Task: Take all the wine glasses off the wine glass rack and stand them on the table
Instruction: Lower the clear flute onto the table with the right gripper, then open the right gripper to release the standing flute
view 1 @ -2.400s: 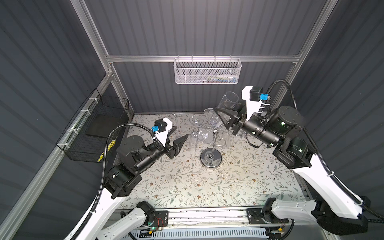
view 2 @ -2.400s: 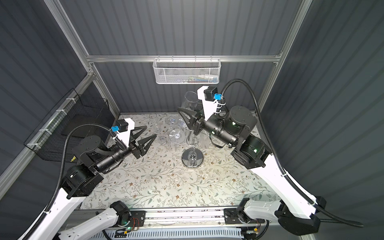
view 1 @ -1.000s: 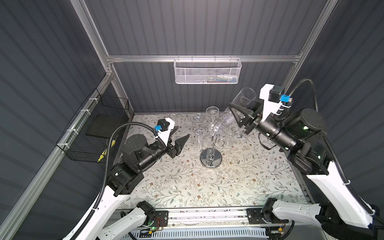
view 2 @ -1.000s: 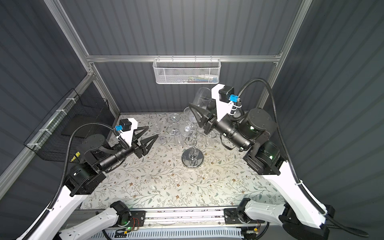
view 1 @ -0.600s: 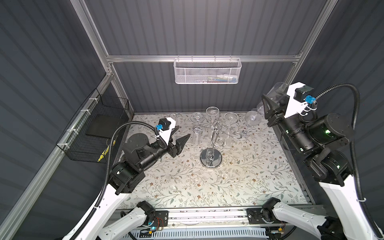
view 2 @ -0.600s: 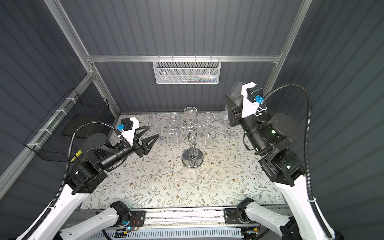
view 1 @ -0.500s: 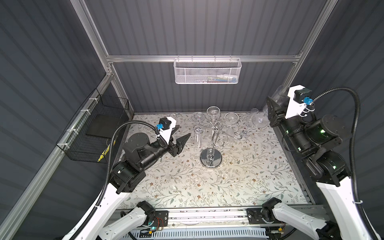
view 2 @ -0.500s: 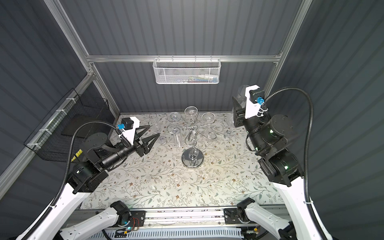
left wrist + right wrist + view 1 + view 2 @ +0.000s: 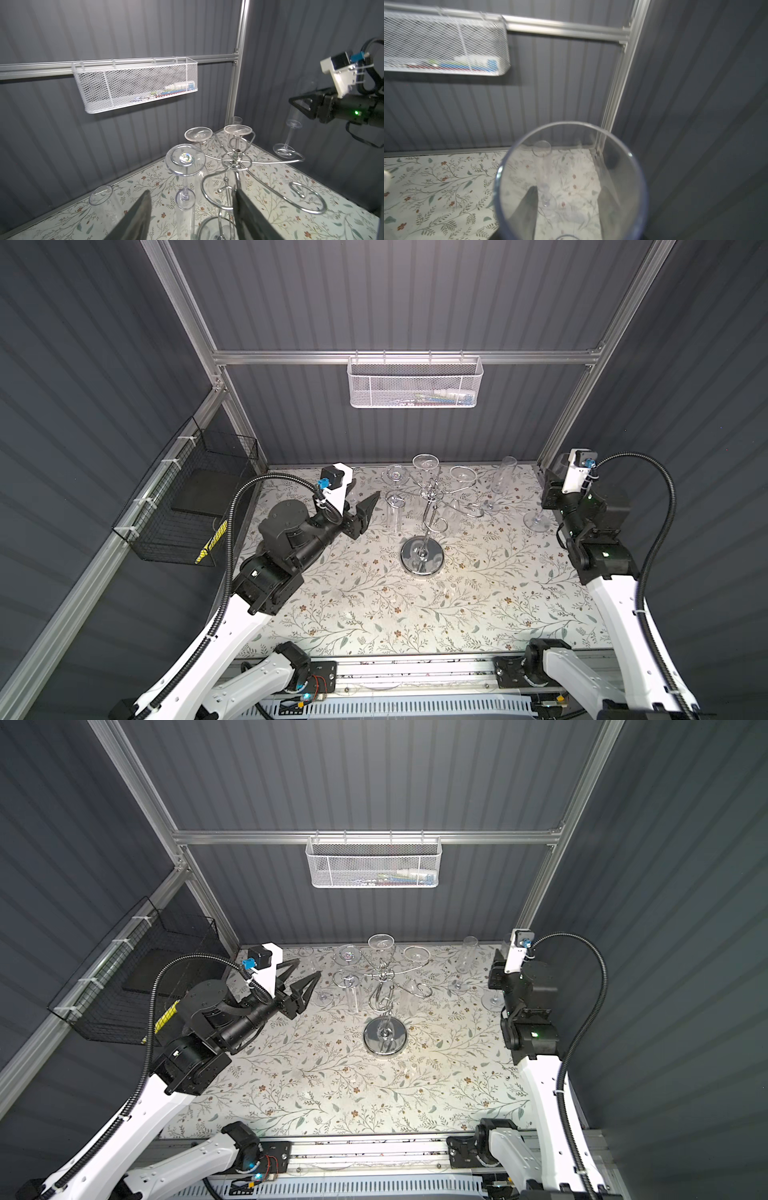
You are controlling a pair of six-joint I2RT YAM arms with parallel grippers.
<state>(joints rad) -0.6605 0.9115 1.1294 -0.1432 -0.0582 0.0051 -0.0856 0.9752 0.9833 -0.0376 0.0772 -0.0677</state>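
Note:
The chrome wine glass rack stands mid-table, with several glasses hanging foot-up from its curled arms. My right gripper is by the back right corner, shut on the bowl of a clear wine glass. That glass is upright and clear of the rack, its foot still well above the cloth. My left gripper hovers open and empty left of the rack, facing a hanging flute.
A tall flute stands at the back right, close to the held glass. Another glass stands on the cloth by my left gripper. A white mesh basket hangs on the back wall, a black wire basket on the left wall.
My right arm has swung from the rack to the back right corner, carrying the wine glass and turning it upright. The left arm has barely moved.

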